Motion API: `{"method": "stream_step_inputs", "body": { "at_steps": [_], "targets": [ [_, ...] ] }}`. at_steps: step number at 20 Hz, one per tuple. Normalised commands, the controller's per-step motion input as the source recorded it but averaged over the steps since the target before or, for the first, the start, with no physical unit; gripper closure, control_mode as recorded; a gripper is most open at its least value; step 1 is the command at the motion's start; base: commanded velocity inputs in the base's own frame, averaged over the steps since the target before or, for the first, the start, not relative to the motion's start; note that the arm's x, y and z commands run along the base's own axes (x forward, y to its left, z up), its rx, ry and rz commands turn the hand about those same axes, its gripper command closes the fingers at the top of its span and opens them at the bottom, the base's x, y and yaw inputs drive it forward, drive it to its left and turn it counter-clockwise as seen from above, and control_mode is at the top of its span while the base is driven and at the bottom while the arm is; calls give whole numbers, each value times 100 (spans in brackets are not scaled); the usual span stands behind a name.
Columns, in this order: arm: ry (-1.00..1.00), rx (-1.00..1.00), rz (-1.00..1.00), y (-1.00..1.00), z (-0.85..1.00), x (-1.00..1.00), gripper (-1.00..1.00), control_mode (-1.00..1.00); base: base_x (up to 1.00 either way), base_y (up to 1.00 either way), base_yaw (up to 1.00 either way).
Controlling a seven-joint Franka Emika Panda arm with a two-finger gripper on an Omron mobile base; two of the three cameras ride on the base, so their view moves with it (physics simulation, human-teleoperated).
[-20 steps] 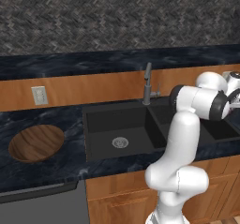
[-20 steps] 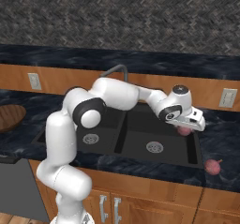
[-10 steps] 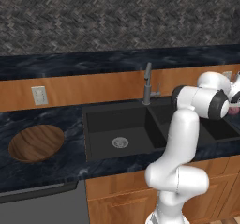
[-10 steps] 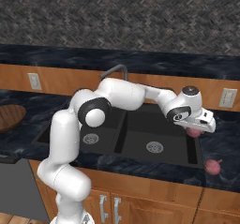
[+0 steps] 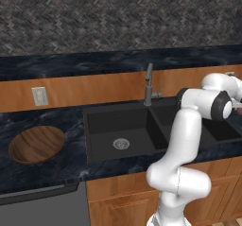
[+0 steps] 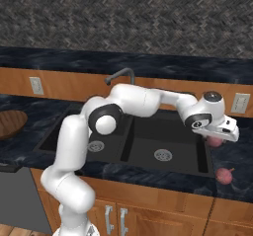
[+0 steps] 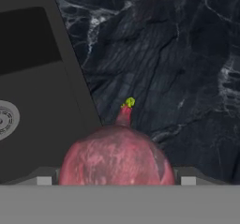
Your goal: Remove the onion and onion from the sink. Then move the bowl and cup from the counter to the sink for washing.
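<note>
Right base view, left to right: bowl (image 6: pixel 10 123) at far left on the counter, unmoved; sink (image 6: pixel 133 153) in the centre, both basins bare; gripper (image 6: pixel 217 135) at right, jaws wide around one onion (image 6: pixel 214 141), over the counter; second onion (image 6: pixel 224 175) lies lower right. Bowl and cup remain.

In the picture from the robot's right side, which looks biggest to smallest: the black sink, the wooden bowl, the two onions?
1. sink, by far.
2. wooden bowl, though cut off by the picture's edge.
3. The onions: one on the counter, one at the tool, partly hidden; they look alike.
</note>
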Motion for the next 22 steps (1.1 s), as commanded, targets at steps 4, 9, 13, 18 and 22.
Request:
{"method": "stream_step_inputs", "body": {
  "at_steps": [4,9,13,18,22],
  "targets": [
    [0,0,0,-30,9,-23,100,-100,0,0,0],
    [0,0,0,-33,4,-24,100,-100,0,0,0],
    [0,0,0,-26,0,-33,100,-100,0,0,0],
    [0,0,-1,-9,-4,-26,100,-100,0,0,0],
    [0,0,0,-2,-8,-11,100,-100,0,0,0]
  ]
}}
